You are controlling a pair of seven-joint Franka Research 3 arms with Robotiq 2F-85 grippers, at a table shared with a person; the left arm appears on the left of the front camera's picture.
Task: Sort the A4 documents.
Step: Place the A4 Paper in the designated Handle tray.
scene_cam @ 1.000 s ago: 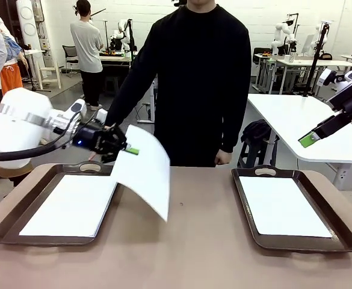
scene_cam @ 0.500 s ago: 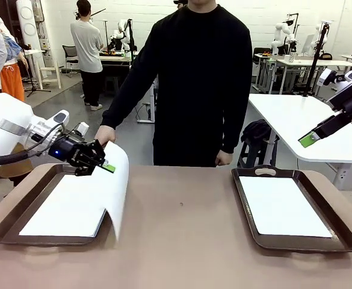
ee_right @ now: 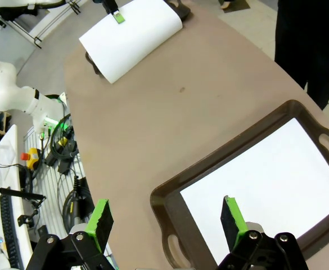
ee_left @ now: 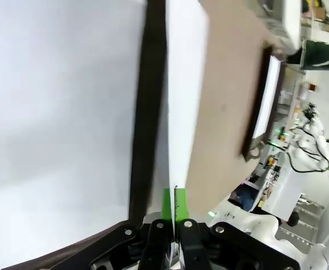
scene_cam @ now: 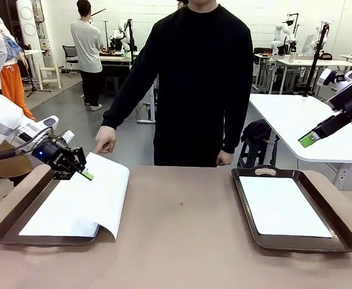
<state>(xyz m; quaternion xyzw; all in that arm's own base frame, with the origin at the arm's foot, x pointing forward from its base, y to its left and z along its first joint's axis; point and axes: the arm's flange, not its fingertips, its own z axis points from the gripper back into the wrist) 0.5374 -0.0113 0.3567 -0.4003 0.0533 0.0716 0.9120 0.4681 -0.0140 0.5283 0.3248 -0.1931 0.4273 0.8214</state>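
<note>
- The left gripper (scene_cam: 84,174) is clamped on the left edge of a white A4 sheet (scene_cam: 106,189); in the left wrist view the green pads (ee_left: 167,205) pinch the paper edge-on, with no gap between them.
- Beyond and below those fingertips the sheet drapes over the inner rim of the left tray (scene_cam: 10,221) — part of it lies above the stack of documents (scene_cam: 58,214) already in that tray, and part curls down onto the bare table (scene_cam: 182,241) on the side towards the middle.
- The person's hand (scene_cam: 105,139) hovers just beyond the gripper, near the sheet's far corner, apart from the fingers as far as I can tell.
- The right gripper (ee_right: 164,216) hangs with its jaws wide apart and nothing between them, above the near rim of the right tray (ee_right: 170,205), which carries its own white sheet (ee_right: 271,185).
- My reading: the step in hand is laying the held sheet flat on the left stack. To do it well, the gripper should carry the pinched edge farther outward, away from the table's middle, until the overhanging half clears the rim — then lower and only then let go.
- Letting go now would likely leave the sheet straddling the rim, half on the table.
- Thin paper buckles easily, so a slow, low move should keep it flat and aligned.
</note>
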